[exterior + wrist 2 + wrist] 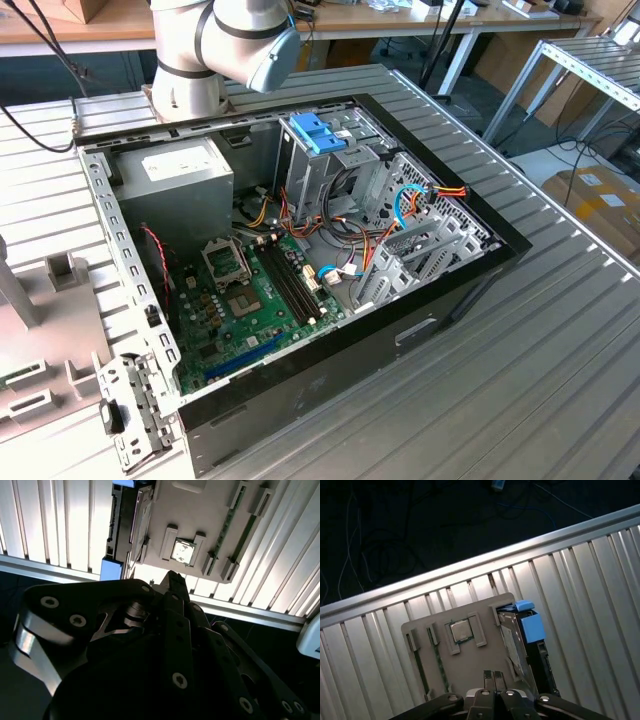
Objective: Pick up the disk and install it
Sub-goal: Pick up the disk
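Currently, exterior view: the open computer case (320, 392) lies on the ribbed metal worktop (545, 385), with the blue-latched bracket (318, 130) atop its drive cage and the arm base (185, 70) behind it. Second wrist view: the pincer (175, 578) hangs over a grey holder tray (200, 510); the disk (125, 525) stands on edge in the tray's side slot in its blue carrier, untouched. First wrist view: the pincer (493, 676) has its fingers drawn together on nothing, above the tray (470, 665) near a processor chip (460, 631), with the disk (530, 630) just beside at the tray's edge.
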`<state>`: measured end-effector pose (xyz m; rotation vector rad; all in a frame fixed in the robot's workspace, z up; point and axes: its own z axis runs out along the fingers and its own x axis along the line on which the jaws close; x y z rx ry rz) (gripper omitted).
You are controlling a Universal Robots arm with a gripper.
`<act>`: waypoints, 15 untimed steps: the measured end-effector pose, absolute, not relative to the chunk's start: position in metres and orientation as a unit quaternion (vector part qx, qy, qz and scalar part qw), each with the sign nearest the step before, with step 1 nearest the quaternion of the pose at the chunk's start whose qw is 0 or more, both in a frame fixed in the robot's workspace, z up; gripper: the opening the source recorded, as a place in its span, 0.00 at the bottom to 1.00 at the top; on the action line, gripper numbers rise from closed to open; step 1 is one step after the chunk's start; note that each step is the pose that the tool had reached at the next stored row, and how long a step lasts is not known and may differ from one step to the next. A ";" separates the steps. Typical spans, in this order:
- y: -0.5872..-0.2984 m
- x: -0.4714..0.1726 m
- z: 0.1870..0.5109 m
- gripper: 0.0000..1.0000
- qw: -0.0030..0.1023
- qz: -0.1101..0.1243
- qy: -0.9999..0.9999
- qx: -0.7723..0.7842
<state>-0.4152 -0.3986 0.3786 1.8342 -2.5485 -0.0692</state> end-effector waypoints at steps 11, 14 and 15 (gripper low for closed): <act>-0.399 -0.415 0.379 0.11 0.001 -0.022 -0.795 0.606; -0.399 -0.415 0.379 0.11 0.001 -0.022 -0.791 0.612; -0.399 -0.415 0.379 0.11 0.001 -0.022 -0.789 0.613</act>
